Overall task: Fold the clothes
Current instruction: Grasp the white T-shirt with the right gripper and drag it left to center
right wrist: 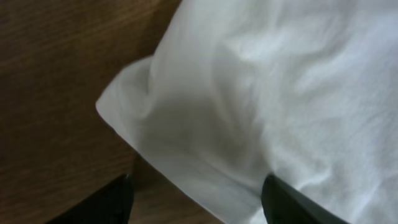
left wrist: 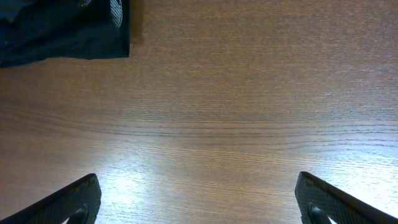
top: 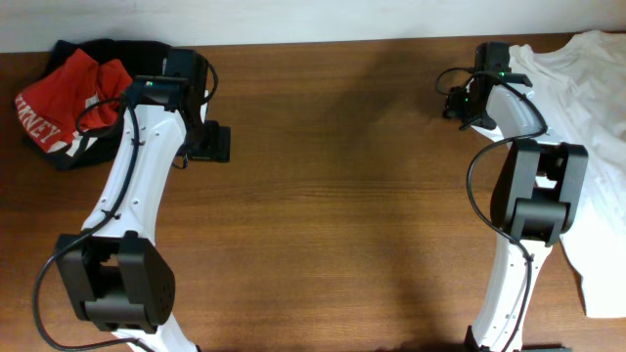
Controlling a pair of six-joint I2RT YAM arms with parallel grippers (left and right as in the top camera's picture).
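While the shirt (top: 597,108) is lying rumpled along the table's (top: 342,176) right edge, the right gripper (right wrist: 196,205) is hovering over one corner (right wrist: 124,109) of it.

The right jaws are standing spread, straddling that rounded white corner where it is jutting onto bare wood at the table's far right; whether they are touching cloth cannot be told. The left gripper (left wrist: 196,180) is hanging over the table's left part, jaws spread wide on nothing, with the black garment (left wrist: 62,31) lying at the table's far left. The shirt is looking light, soft and limp, so it is likely going to sag and drag rather than hold any shape. The doubled edge at that corner is looking like the soundest place to pinch.
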